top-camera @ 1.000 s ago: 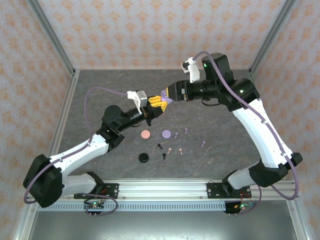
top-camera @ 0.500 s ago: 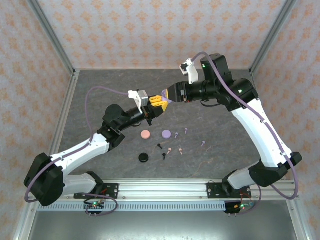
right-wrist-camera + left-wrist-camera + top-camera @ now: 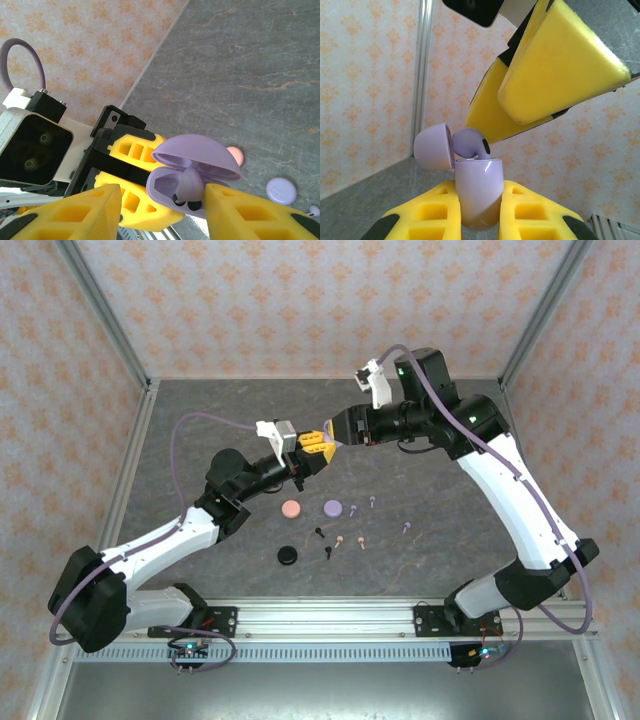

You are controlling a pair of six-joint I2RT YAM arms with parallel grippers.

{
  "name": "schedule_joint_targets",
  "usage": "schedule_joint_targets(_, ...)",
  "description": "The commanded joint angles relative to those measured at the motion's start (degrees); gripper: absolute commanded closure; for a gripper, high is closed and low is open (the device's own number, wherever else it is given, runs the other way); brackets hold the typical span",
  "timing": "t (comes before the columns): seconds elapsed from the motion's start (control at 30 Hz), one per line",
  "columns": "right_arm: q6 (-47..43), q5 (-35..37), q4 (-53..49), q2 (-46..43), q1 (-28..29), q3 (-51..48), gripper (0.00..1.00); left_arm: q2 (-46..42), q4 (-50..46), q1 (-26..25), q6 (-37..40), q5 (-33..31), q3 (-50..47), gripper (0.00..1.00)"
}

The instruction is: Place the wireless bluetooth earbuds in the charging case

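Observation:
My left gripper point(image 3: 477, 189) is shut on the body of a lilac charging case point(image 3: 477, 195) and holds it up above the table, its lid point(image 3: 434, 147) swung open. A lilac earbud point(image 3: 470, 142) stands with its stem down in the case and its round head poking out. In the right wrist view that earbud point(image 3: 189, 184) lies in the open case point(image 3: 170, 192), against one yellow fingertip point(image 3: 220, 200). My right gripper point(image 3: 162, 195) straddles it, about half open. In the top view both grippers meet mid-table, left gripper point(image 3: 316, 448) and right gripper point(image 3: 335, 434).
On the grey table below lie a pink round case point(image 3: 291, 509), a lilac round case point(image 3: 334, 507) and a black round case point(image 3: 288, 555). Loose earbuds are scattered to their right: lilac point(image 3: 372, 501), pink point(image 3: 359, 541), black point(image 3: 319, 534). Patterned walls and metal posts ring the table.
My right gripper has edged left, closer onto the case, and its jaws have narrowed a little. The left arm and the case have stayed put.

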Motion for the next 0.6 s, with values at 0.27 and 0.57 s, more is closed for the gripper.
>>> schedule_joint_targets(0.27, -0.26, -1.05, -0.18, 0.81, 0.59, -0.38, 0.54, -0.11, 1.05, -0.53, 0.51, -0.21, 2.23, 1.0)
schedule_joint_targets(0.57, -0.54, -1.87, 0.92, 0.95, 0.66, -0.6, 0.54, 0.07, 0.47, -0.64, 0.53, 0.13, 2.51, 1.0)
